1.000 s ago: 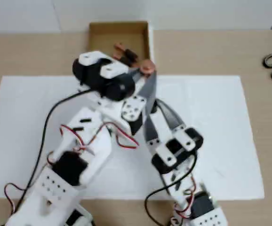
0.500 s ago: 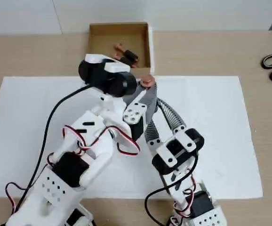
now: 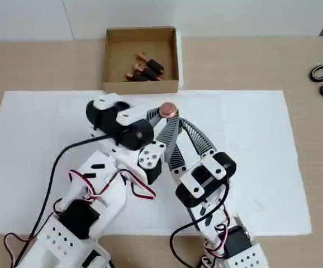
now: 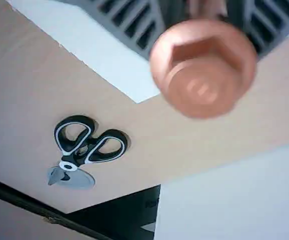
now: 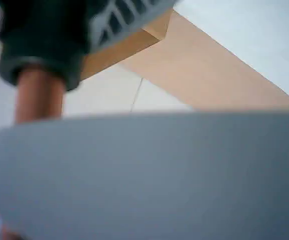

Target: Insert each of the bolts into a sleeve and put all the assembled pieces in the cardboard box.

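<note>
Clamps narrow with the left hand (image 3: 161, 117) on the copper bolt (image 3: 167, 110), head up, black sleeve (image 5: 39, 45) on its shank. Grips it with the right hand (image 3: 176, 120) too, pressed close alongside. Hangs now over the white paper (image 3: 251, 139), drawn back from the rim of the cardboard box (image 3: 112, 61). Leaves three finished pieces (image 3: 145, 68) inside. Probably means this piece is not yet ready to drop.

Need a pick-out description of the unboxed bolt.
Start at the white paper sheet; near its edge by the cardboard box, two claws meet. The copper bolt sits between them, head up, unlike the assembled pieces lying inside the box.
</note>
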You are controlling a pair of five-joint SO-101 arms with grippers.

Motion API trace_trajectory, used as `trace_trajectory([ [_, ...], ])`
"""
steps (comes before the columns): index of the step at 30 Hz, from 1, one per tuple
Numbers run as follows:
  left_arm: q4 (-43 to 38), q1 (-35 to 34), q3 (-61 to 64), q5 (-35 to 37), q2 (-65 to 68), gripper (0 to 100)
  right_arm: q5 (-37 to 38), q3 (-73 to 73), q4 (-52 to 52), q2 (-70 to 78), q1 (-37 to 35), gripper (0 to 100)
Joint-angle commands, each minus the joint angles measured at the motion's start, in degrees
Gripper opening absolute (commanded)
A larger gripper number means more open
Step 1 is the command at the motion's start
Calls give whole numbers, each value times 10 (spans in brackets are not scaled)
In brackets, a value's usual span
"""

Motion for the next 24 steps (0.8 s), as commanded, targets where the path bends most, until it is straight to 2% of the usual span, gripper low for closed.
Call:
trace_trajectory([
  [1,15,-1,0,-4,15,81,1,4,-15,-9,3,4],
  [4,50,-1,-31,-4,41,205,1,4,-15,-9,3,4],
  [7,88,-1,-76,-4,81,265,2,2,-15,-9,3,4],
  [13,130,-2,-150,-4,121,271,4,2,-15,-9,3,4],
  [17,130,-57,-181,-4,117,270,3,4,-15,-9,3,4],
  [21,130,-105,-215,-6,43,269,3,4,-13,-9,3,4],
  [24,138,-107,-206,-47,-25,250,2,4,-9,-8,3,4],
])
